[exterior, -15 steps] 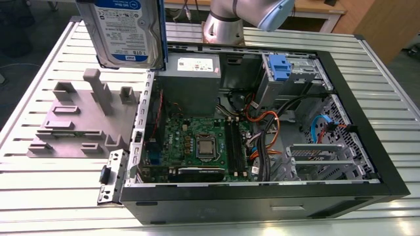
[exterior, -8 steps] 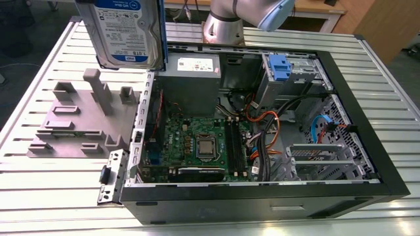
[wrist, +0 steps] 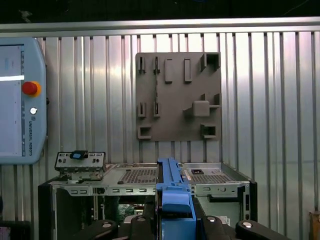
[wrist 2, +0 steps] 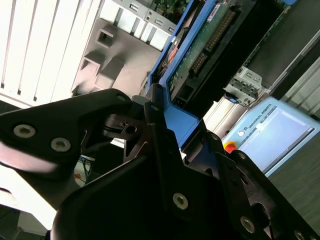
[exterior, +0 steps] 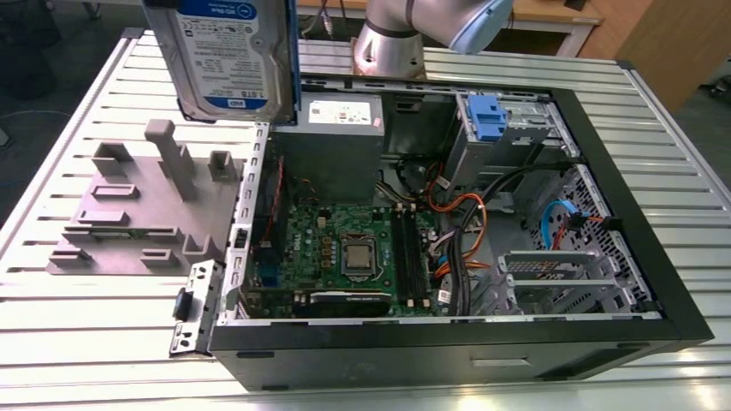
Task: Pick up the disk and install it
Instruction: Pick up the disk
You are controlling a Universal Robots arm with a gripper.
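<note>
I saw the end effector (wrist 2: pixel 165 125) pinching the disk (wrist 2: pixel 200 45) by its blue bracket, one black finger (wrist 2: pixel 100 115) pressed against each side of the frame in the second wrist view. In the exterior view the disk (exterior: pixel 226 56) hung upright in the air at the exterior view's top, left of centre, label facing the camera, well above the table (exterior: pixel 92 342). It hovered over the far edge of the grey fixture plate (exterior: pixel 126 214) and just beside the left wall of the open computer case (exterior: pixel 639 282), touching neither. Inside the case, the grey power supply (exterior: pixel 337 137) sat at the far side, with a blue latch (exterior: pixel 485 116) to its right.
</note>
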